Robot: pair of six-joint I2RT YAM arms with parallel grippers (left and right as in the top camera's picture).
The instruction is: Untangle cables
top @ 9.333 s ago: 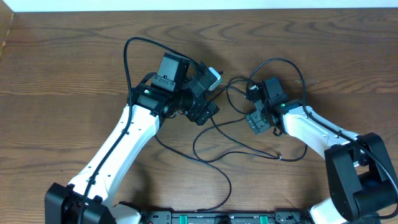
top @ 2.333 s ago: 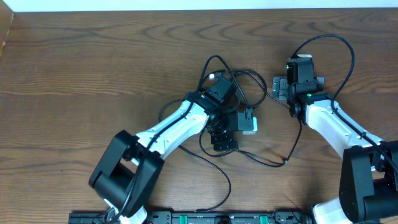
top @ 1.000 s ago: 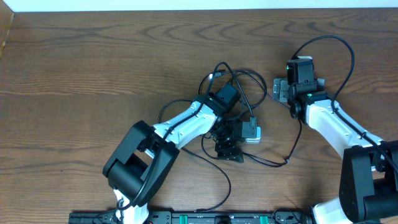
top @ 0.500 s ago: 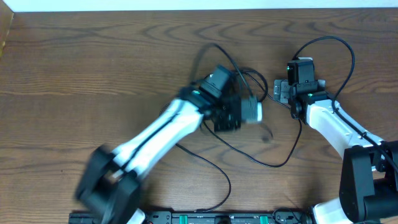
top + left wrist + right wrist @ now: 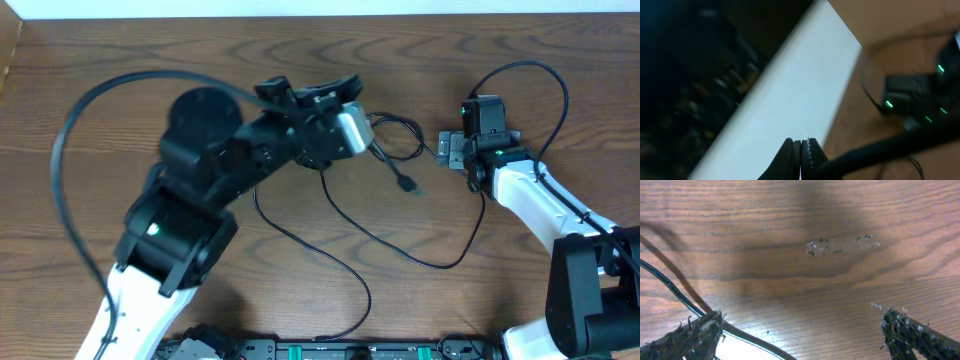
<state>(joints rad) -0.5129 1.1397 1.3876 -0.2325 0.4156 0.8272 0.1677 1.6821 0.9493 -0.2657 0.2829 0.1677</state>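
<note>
Thin black cables (image 5: pixel 395 235) lie in loose loops across the middle of the table, and one plug end (image 5: pixel 406 185) shows near the centre. My left gripper (image 5: pixel 312 96) is raised high above them. In the left wrist view its jaws (image 5: pixel 801 150) are shut and point at the far wall, and a blurred black cable (image 5: pixel 880 150) runs beside them. In the overhead view cables rise to this gripper. My right gripper (image 5: pixel 450 150) is low over the table at the right. Its fingers (image 5: pixel 805 335) are wide open and empty, and a black cable (image 5: pixel 670 282) passes its left finger.
The wooden table (image 5: pixel 120 90) ends at a white wall strip along the far edge (image 5: pixel 300 8). A thick black lead (image 5: pixel 70 150) arcs from the raised left arm. The right arm's own lead (image 5: pixel 545 80) loops behind its wrist.
My left arm has swung up and to the left, off the tangle, drawing the cable loops upward and apart. My right arm has stayed in place.
</note>
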